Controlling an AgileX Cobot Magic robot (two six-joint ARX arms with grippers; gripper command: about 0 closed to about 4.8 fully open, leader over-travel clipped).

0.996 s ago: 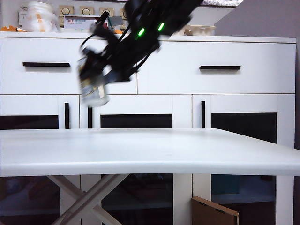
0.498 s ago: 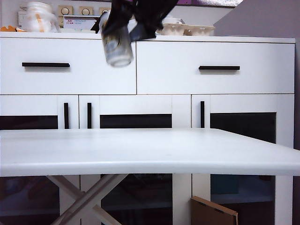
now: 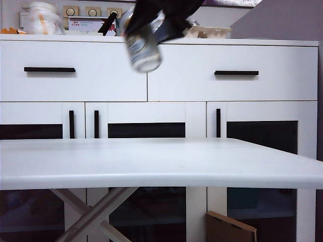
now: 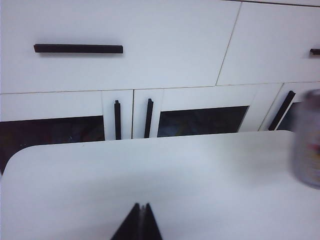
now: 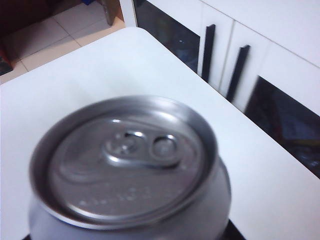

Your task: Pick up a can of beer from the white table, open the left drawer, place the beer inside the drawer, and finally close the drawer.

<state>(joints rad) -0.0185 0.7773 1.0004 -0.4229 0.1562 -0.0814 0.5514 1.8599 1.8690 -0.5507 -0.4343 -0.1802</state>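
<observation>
The can of beer (image 3: 144, 48) hangs tilted in the air, high above the white table (image 3: 151, 161) and in front of the seam between the two drawers. My right gripper (image 3: 151, 27) is shut on it from above. In the right wrist view the can's silver top (image 5: 130, 160) fills much of the picture and hides most of the fingers. The left drawer (image 3: 91, 80) with its long black handle (image 3: 49, 69) is closed. My left gripper (image 4: 141, 206) is shut and empty, above the table (image 4: 150, 170). The left wrist view catches the can (image 4: 307, 145) blurred at its edge.
The right drawer (image 3: 232, 85) is closed too. Below the drawers are glass-fronted doors with vertical black handles (image 3: 96, 124). On the cabinet top stand a plastic container (image 3: 43, 17) and egg cartons (image 3: 212, 31). A cardboard box (image 3: 229, 229) sits on the floor under the table.
My right gripper has lifted the can from lower left, in front of the cabinet doors, up to drawer height and carried it to the right. The left gripper has stayed still.
</observation>
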